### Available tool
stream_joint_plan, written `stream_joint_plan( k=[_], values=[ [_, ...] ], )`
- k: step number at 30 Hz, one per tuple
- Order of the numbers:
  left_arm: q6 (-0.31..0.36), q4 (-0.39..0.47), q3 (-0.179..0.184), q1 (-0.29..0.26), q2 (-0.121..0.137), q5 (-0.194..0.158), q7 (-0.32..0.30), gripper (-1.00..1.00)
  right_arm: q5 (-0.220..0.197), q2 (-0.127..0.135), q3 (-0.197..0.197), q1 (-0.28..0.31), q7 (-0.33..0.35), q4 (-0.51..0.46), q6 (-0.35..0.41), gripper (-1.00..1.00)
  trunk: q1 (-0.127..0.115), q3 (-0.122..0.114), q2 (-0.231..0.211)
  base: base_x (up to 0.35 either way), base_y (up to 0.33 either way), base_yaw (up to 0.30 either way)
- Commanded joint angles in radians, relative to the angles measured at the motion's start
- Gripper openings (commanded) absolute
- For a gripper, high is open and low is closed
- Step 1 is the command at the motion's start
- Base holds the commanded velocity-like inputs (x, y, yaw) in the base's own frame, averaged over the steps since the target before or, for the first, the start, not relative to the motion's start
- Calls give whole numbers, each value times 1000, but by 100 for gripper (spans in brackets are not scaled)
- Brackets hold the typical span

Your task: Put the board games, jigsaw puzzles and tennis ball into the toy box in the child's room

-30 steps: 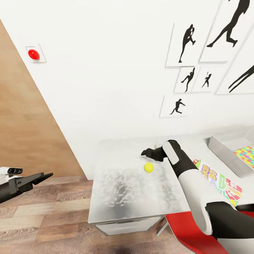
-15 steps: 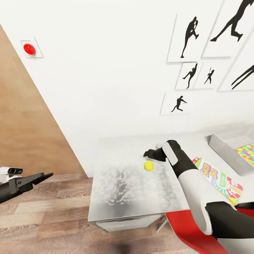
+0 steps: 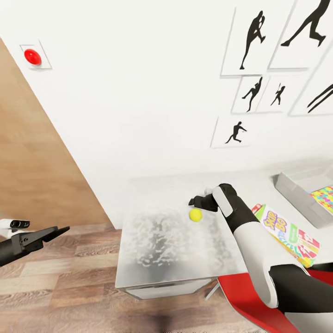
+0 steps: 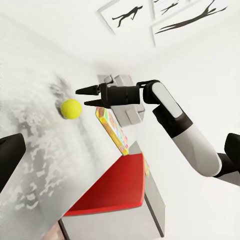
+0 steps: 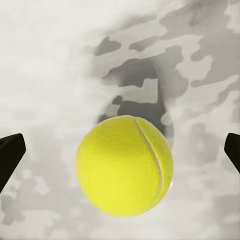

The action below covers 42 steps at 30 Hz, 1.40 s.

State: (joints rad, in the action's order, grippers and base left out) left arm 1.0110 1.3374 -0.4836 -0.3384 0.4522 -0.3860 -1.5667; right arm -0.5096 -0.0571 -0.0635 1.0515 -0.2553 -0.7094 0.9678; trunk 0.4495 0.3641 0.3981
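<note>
**We go for the ball**

The ball (image 3: 195, 214) sits on the table (image 3: 162, 259). Our right gripper (image 3: 193, 201) hangs over it, wide open and empty. Next we must drop down and squeeze it gently.

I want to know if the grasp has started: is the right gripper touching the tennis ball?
Apart. The left wrist view shows the right gripper with table between its fingertips and the tennis ball.

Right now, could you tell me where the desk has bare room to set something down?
The desk is bare from its near-left corner up to the tennis ball. The right side is crowded: Skip-Bo box, then the toy box holding a jigsaw puzzle.
</note>
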Motion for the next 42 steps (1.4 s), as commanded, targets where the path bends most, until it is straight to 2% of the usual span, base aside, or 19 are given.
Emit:
stream_joint_plan(
  k=[1, 34, 42],
  values=[
    [11, 0, 0, -1, 0, 1, -4, 100, -11, 0, -2, 1, -10, -1, 2, 100, 0, 3, 2, 0, 0, 0],
    [11, 0, -1, -1, 0, 0, -4, 100, -15, 1, -3, 1, -2, 0, 9, 100, 0, 58, 2, 0, 0, 0],
    [11, 0, -1, -1, 0, 0, -4, 100, -17, -1, -3, 1, -1, 1, 16, 100, 0, 63, 2, 0, 0, 0]
  ],
)
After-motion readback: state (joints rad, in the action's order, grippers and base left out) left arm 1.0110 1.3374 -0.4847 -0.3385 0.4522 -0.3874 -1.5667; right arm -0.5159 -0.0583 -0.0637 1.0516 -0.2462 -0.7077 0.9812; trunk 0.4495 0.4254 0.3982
